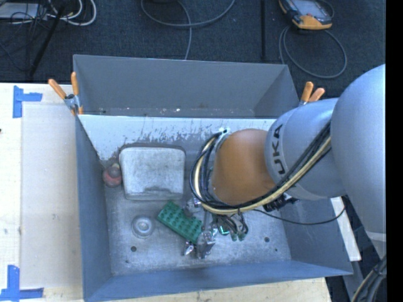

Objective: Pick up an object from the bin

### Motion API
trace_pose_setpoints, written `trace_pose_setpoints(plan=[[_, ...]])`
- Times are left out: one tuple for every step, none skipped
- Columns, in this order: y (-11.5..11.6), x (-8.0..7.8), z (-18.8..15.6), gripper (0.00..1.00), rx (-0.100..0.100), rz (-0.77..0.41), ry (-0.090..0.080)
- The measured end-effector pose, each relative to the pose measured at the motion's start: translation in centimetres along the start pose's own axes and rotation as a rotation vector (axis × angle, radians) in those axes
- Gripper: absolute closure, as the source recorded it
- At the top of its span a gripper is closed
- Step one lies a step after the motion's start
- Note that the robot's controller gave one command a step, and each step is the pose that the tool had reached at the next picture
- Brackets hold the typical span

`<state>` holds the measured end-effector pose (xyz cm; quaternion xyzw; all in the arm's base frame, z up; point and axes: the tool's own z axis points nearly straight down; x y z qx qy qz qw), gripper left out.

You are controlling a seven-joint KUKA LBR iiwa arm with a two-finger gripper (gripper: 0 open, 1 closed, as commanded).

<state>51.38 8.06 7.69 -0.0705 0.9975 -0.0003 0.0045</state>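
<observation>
**Operator:** What is in the bin (157, 257)?

**Observer:** You have four loose things, one of each kind: one green studded plate (178, 219), one pale grey square tub (153, 172), one round grey disc (143, 225) and one small pinkish round thing (112, 176).

**Operator:** How are they laid out?

**Observer:** The tub sits left of centre, toward the back slope. The pinkish thing is just beside the tub's left edge. The disc lies alone on the floor, forward of the tub. The plate lies flat and slanted between the disc and the arm.

**Operator:** And the end effector?

**Observer:** The end effector (203, 244) is down near the bin floor at the green plate's right-hand end, on the side toward the front wall. Whether it touches the plate, you cannot tell from here — nor whether it is wide or narrow.

**Operator:** What about the arm's pose?

**Observer:** The arm (352, 143) reaches in from your right, over the bin's right wall, and bends down steeply. Its orange cover (242, 165) hangs above the plate's right end, and a bundle of cables (203, 162) loops round the cover's left side.
</observation>
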Motion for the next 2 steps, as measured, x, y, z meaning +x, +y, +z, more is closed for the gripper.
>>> trace_pose_setpoints(plan=[[0.0,-0.1,-0.1,1.0,-0.001,0.003,-0.002],[2.2,-1.0,-17.7,1.0,-0.002,-0.209,0.0]])
